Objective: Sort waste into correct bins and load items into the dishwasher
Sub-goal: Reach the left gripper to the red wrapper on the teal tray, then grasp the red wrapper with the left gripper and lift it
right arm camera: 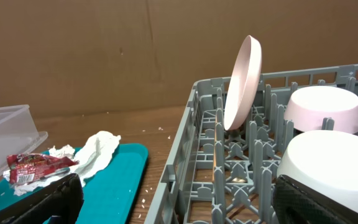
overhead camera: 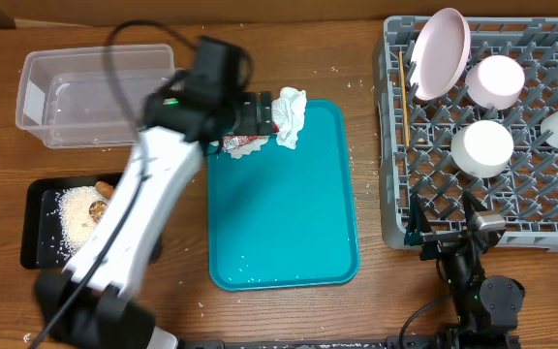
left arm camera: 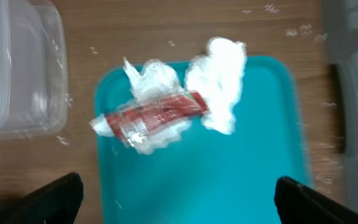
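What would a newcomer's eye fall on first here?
The teal plastic serving tray at table centre carries a red snack wrapper and crumpled white paper napkins beneath the open left gripper. At right, the grey pegged plastic dish rack holds a large pale round plate on edge.

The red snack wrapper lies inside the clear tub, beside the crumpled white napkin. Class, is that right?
No. The left wrist view shows the red snack wrapper on the teal tray, not inside the clear tub. It does lie beside the crumpled white napkin.

White-shelled left arm [overhead camera: 129,208] with black joints, black cable [overhead camera: 110,48] and green light [overhead camera: 170,100]
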You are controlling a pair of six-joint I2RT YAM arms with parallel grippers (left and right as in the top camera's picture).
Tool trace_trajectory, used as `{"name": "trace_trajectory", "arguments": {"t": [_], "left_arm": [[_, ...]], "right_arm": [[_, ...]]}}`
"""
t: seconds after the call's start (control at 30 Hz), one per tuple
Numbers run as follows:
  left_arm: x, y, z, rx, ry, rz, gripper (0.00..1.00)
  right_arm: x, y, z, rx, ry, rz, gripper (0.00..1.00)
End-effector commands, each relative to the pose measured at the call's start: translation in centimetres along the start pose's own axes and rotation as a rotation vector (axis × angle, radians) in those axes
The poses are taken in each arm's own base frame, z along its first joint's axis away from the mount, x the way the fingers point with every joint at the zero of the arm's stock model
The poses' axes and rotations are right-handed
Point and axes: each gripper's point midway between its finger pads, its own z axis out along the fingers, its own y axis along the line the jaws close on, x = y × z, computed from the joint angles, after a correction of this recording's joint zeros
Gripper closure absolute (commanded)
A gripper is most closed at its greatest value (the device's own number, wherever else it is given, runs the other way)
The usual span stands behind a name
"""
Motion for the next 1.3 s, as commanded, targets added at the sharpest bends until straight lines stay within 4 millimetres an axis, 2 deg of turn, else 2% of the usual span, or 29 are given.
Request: {"name": "trace_trajectory", "arguments": {"t": [0.0,0.2,0.3,0.4,0.6,0.77,0.9,1.03,1.13,1.2,1.27], "left_arm": [[-0.5,2.1,4.5,-0.266,-0.011,0.272,0.00],[1.4,2.2,11.0,-0.284,0.114,0.577,0.00],[3.3,2.8,12.6,-0.284,0.210,0.683,0.00],[4.1,3.0,13.3,-0.278,0.249,0.751,0.00],[3.1,2.9,14.0,-0.222,0.224,0.875,0.00],[2.5,4.4,14.4,-0.223,0.227,0.888,0.00],[2.3,5.2,14.9,-0.201,0.219,0.857,0.10],[2.5,4.6,15.1,-0.141,0.214,0.845,0.13],[3.2,3.6,15.7,-0.074,0.216,0.846,0.16],[3.7,3.6,16.2,-0.064,0.233,0.853,0.24],[4.5,3.6,16.9,-0.053,0.256,0.855,0.27]], "right_arm": [[0.2,-0.1,0.0,0.000,-0.004,-0.004,0.00],[0.2,-0.1,0.0,0.000,-0.004,-0.004,0.00],[0.2,-0.1,0.0,0.000,-0.004,-0.004,0.00],[0.2,-0.1,0.0,0.000,-0.004,-0.004,0.00],[0.2,-0.1,0.0,0.000,-0.004,-0.004,0.00],[0.2,-0.1,0.0,0.000,-0.004,-0.004,0.00],[0.2,-0.1,0.0,0.000,-0.004,-0.004,0.00],[0.2,-0.1,0.0,0.000,-0.004,-0.004,0.00],[0.2,-0.1,0.0,0.000,-0.004,-0.004,0.00],[0.2,-0.1,0.0,0.000,-0.004,-0.004,0.00],[0.2,-0.1,0.0,0.000,-0.004,-0.004,0.00]]}}
